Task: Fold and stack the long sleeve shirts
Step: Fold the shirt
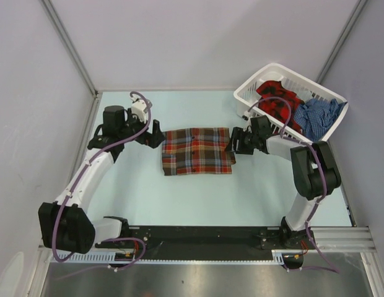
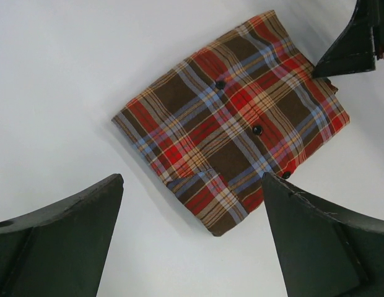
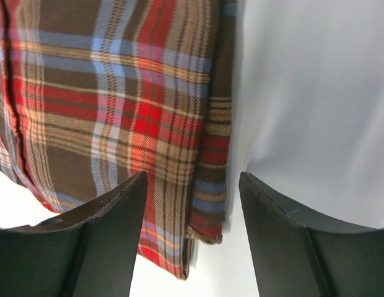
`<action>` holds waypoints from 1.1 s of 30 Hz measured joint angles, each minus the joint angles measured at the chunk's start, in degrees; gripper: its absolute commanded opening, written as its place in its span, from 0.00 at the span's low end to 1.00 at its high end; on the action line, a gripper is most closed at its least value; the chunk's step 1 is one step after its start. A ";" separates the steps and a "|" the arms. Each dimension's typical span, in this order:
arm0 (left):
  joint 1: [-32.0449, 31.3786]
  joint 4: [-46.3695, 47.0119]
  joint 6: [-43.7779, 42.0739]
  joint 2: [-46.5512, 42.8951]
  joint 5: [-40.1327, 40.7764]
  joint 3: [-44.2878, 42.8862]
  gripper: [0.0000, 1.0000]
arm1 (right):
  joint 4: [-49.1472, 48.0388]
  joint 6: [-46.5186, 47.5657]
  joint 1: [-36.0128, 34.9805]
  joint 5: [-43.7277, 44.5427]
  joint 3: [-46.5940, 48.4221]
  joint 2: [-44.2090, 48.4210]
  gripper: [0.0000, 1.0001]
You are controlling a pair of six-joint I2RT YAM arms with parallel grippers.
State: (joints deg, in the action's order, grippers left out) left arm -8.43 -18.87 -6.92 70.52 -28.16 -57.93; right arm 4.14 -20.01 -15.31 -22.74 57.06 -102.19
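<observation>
Folded brown shirt [image 1: 198,150] lies flat on the desk [image 1: 179,198], left of the basket [image 1: 249,93] holding the red shirt [image 1: 279,102] and blue shirt [image 1: 319,116]. My left end effector [image 1: 158,135] and right end effector [image 1: 233,142] flank it, both open, empty. Soft, light, floppy: I'd pinch a folded edge.

Open table [image 1: 179,198] before and behind the shirt [image 1: 197,150]; basket [image 1: 249,94] (far right) blocks that corner.
</observation>
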 measured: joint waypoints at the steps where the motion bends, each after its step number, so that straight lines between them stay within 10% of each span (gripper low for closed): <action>1: 0.20 -0.09 0.07 0.07 -0.02 0.17 0.99 | 0.26 0.55 -0.13 0.22 0.02 0.50 0.68; 10: 11.80 0.81 6.56 0.02 -3.61 6.25 0.98 | 10.95 21.31 -13.68 6.88 7.91 14.38 0.56; 20: 24.15 -3.30 9.97 3.19 -6.99 6.60 0.99 | 14.14 33.09 -39.08 9.33 26.36 -8.11 0.50; 29: 29.62 -8.31 6.99 4.24 -11.08 6.60 0.99 | 14.51 32.85 -42.34 14.45 34.91 -21.44 0.47; 33: 29.77 -9.31 5.22 2.93 -11.39 6.62 0.99 | 14.45 32.83 -42.34 16.92 36.89 -23.85 0.10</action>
State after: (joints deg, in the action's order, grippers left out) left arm 21.34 -28.18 -1.69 73.45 -39.55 -51.31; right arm 18.59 12.82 -57.65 -5.82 93.95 -126.04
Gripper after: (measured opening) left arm 0.994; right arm 0.333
